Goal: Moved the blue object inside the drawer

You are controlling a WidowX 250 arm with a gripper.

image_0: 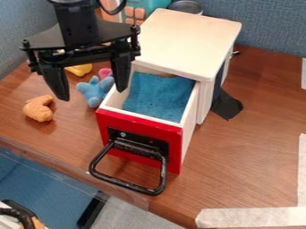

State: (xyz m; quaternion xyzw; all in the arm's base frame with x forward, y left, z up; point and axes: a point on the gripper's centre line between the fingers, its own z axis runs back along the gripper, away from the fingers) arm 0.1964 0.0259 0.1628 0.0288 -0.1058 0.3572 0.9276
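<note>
Red-fronted and standing open, the drawer (138, 126) is ready for business, and look what's outside it: the blue plush toy (93, 91), on the table just beside the drawer! So we're at the pick-up, I'd say, with the drop inside to follow. Over the toy, beside the drawer, hangs the gripper (91, 93), fingers spread wide and nothing in their grasp. What does the next move call for? Line up on that soft body, go down with a finger either side, then close; one finger looks near the drawer's side wall, so a knock is the danger. After that, a lift over the wall and a release onto the blue lining (156, 96).

Round the ground, then! Wood-grain tabletop (251, 165) under it all, an orange-brown lump (39, 108) out past the toy from the drawer, a yellow piece (79, 69) and a pink one (104, 73) up beyond the toy. White cabinet (185, 40) behind the drawer, pale tape (254, 218) across the table nearer us than the drawer, and a grey-blue fabric partition (272, 27) closing off the far end, well behind the drawer.
</note>
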